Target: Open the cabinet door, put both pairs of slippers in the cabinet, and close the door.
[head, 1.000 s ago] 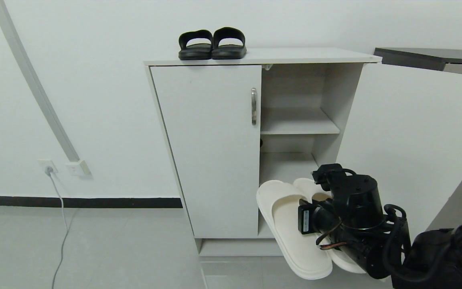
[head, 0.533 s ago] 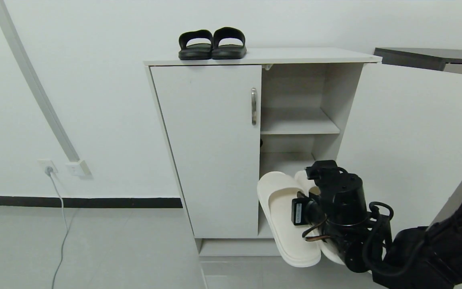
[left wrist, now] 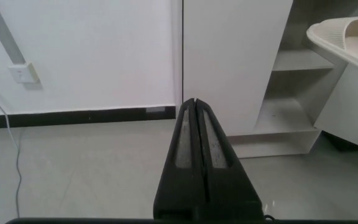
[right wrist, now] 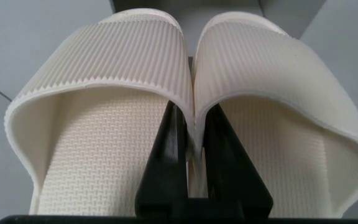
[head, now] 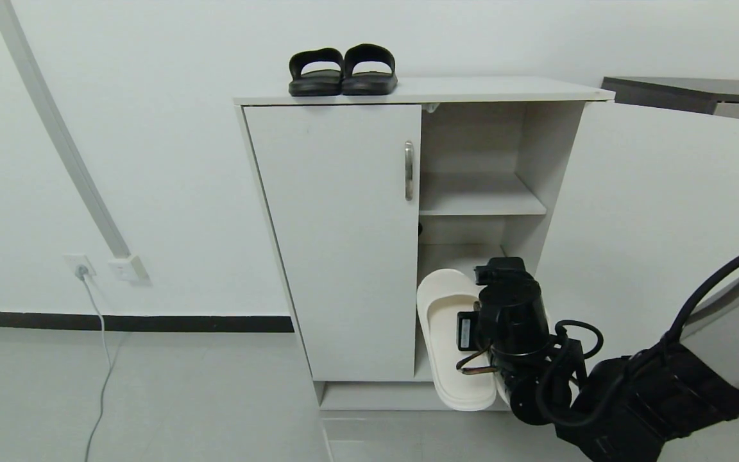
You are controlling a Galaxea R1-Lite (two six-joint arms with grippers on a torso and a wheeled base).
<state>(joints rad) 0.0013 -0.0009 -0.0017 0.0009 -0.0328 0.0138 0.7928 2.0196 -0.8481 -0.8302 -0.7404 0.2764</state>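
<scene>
White slippers [head: 450, 333]: the pale pair is pressed together side by side and is held roughly level, toes toward the cabinet and heels back toward the gripper, right at the open front of the lower right compartments.
Right gripper [right wrist: 194, 124]: it's right behind the white pair at that opening. The fingers [right wrist: 166, 168] are clamped on the two inner strap edges where the slippers meet, one finger inside each slipper.
Left gripper [left wrist: 194, 104]: hangs low over the floor [head: 183, 398] out in front of the cabinet, well apart from the white pair. Its fingers [left wrist: 184, 143] are pressed flat together with nothing between them.
Black slippers [head: 342, 70]: sitting on the cabinet top, side by side and touching, above the shut door.
Cabinet [head: 523, 93]: white, with two doors and a top board.
Left door [head: 337, 244]: shut, with a metal handle [head: 408, 171] upright near its inner edge.
Right door [head: 652, 224]: swung wide open to the robot's right.
Shelves [head: 480, 202]: two split the open right side into three compartments.
Wall: has a socket [head: 76, 264] low down, with a cable [head: 97, 372] trailing from it down onto the grey floor.
</scene>
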